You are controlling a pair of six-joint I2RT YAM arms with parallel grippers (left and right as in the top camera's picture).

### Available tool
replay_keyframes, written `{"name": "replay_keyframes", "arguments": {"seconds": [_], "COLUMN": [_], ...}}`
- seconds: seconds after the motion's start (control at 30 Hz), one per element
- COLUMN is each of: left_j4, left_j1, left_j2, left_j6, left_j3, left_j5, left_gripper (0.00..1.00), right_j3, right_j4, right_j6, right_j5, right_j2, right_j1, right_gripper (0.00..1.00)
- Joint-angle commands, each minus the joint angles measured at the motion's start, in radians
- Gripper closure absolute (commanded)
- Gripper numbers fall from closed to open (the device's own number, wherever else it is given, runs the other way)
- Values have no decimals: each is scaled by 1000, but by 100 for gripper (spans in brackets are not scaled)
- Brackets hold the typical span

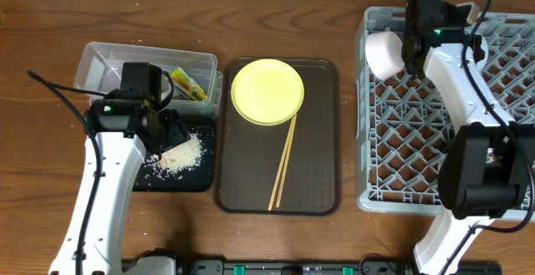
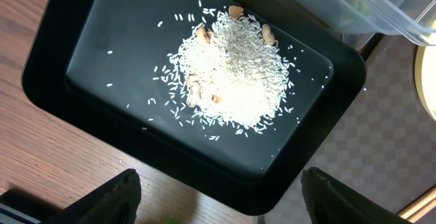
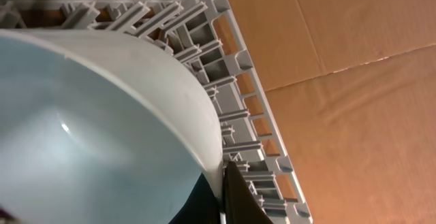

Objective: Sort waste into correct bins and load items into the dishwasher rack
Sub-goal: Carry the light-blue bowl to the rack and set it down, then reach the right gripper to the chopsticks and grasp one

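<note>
My left gripper [image 1: 171, 129] [image 2: 225, 207] is open and empty, hovering over the near edge of the black tray [image 1: 201, 180] [image 2: 48, 81], which holds a heap of rice scraps [image 1: 180, 154] [image 2: 231, 74]. The yellow-green wrapper [image 1: 188, 84] lies in the clear tub [image 1: 92, 58] [image 2: 381, 6]. The yellow plate [image 1: 267, 91] and chopsticks [image 1: 284, 162] lie on the brown serving tray [image 1: 318, 183]. My right gripper [image 1: 410, 45] [image 3: 225, 183] is shut on the rim of a pale bowl [image 1: 384, 53] [image 3: 82, 135], held on its side over the far part of the grey rack [image 1: 468, 124] [image 3: 252, 94]. The cup is out of view; the other bowl is at the rack's far left corner.
The brown serving tray [image 2: 381, 135] sits between the black tray and the rack. A few brownish bits lie among the rice. Bare wooden table lies in front of the trays and beyond the rack's edge.
</note>
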Motion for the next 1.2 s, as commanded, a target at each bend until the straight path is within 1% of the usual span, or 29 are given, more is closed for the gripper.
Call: {"name": "replay_keyframes", "arguments": {"seconds": [0.0, 0.1, 0.2, 0.37, 0.47, 0.5, 0.53, 0.57, 0.6, 0.67, 0.8, 0.83, 0.97, 1.03, 1.17], "left_j4": [-3, -2, -3, -5, -5, -5, -5, -5, -5, -5, -5, -5, -5, -5, -5], "left_j1": [5, 5, 5, 5, 5, 5, 5, 5, 5, 5, 5, 5, 5, 5, 5], "left_j2": [0, 0, 0, 0, 0, 0, 0, 0, 0, 0, 0, 0, 0, 0, 0], "left_j6": [-9, -9, -9, -9, -9, -9, -9, -9, -9, -9, -9, -9, -9, -9, -9], "left_j3": [2, 2, 2, 2, 2, 2, 2, 2, 2, 2, 2, 2, 2, 2, 2], "left_j5": [-19, -19, -19, -19, -19, -19, -19, -19, -19, -19, -19, -19, -19, -19, -19], "left_gripper": [21, 22, 21, 22, 21, 22, 22, 21, 21, 21, 21, 21, 21, 21, 21], "right_j3": [-5, -5, -5, -5, -5, -5, -5, -4, -3, -3, -3, -3, -3, -3, -3], "right_j4": [-40, -75, -105, -159, -189, -195, -199, -199, -199, -202, -193, -189, -174, -175, -178], "right_j6": [78, 112, 111, 113, 138, 149, 153, 152, 152, 152, 151, 151, 151, 148, 77], "right_j5": [-13, -32, -112, -246, -276, -277, -277, -276, -277, -280, -372, -412, -649, -827, -1173], "right_j2": [21, 21, 21, 20, 15, 11, 5, -3, -14, -49, -147, -175, -282, -324, -352], "right_j1": [32, 45, 53, 55, 59, 60, 60, 60, 61, 63, 64, 64, 64, 64, 79], "right_gripper": [99, 93, 86, 83, 77, 74, 67, 57, 52, 43, 34, 31, 28, 27, 28]}}
